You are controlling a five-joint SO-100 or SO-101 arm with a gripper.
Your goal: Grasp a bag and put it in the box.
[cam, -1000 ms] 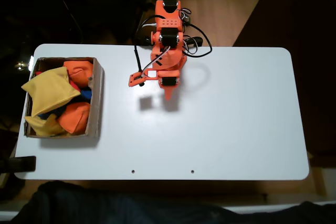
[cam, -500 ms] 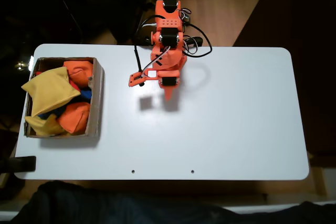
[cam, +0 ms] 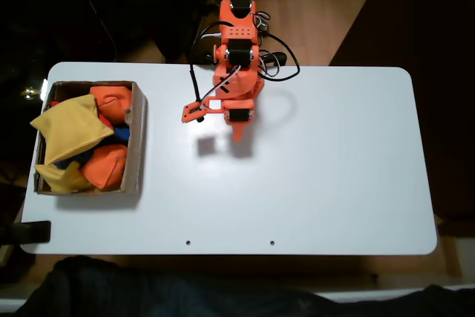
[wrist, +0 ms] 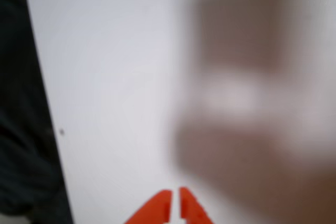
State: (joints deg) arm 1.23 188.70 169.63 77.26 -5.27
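Wrist view shows gripper [wrist: 175, 198] nearly closed, empty; fixed view, bag [cam: 70, 128] in box [cam: 136, 146]

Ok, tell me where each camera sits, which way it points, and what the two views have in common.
Fixed view: sits above, looking straight down on the white table, with the box at its left end, the yellow bag on top of the pile inside, and the folded orange arm at the far edge.
Wrist view: rides on the arm, looking down at the table past the gripper, whose orange tips nearly meet at the bottom edge.
Shared: the white tabletop, its edge holes and the gripper.
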